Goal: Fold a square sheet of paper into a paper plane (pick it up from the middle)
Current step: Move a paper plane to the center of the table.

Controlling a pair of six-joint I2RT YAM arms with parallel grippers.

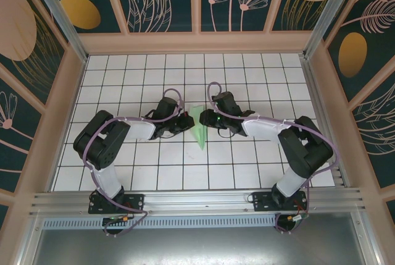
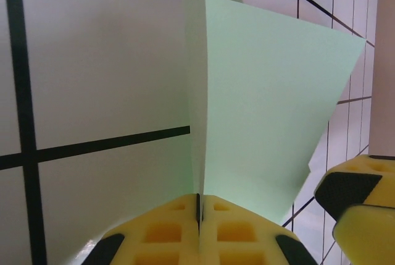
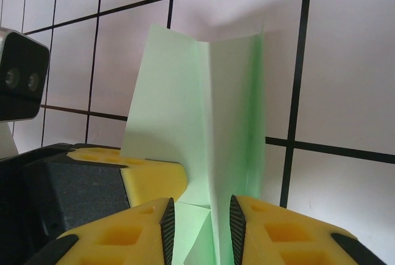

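**Desk:** What is at the near edge of the table (image 1: 154, 172)?

**Photographer:** Two arms are bolted there, both reaching in toward the middle. The paper (image 1: 199, 130) sits between them, well clear of every edge. It narrows to a point that aims back at the near edge.

**Desk:** Who has hold of it?

**Photographer:** The left gripper (image 2: 199, 202) is clamped flat on it, pads pressed together, with the crease running up from their seam. The right gripper (image 3: 202, 209) faces it from the other side. Its fingers (image 3: 278, 228) straddle the folded spine with a narrow gap between them. They are not biting yet.

**Desk:** Which step is this?

**Photographer:** A late fold, by my reading. The sheet stands on edge, with a panel rising either side of a central crease and no wings laid flat. It looks like a dart half made, not a finished plane.

**Desk:** What does the next move call for?

**Photographer:** Probably the right fingers closing squarely on the spine, just beside the left pads, so the layers don't slip. After that, one side could be pressed over along the crease. The paper looks thin and springy. I'd guess a skewed pinch would crumple the crease or tug the sheet out of the left hold.

**Desk:** And beyond the grippers?

**Photographer:** The paper's broad end lies toward the far edge, free and untouched, over white tiles.
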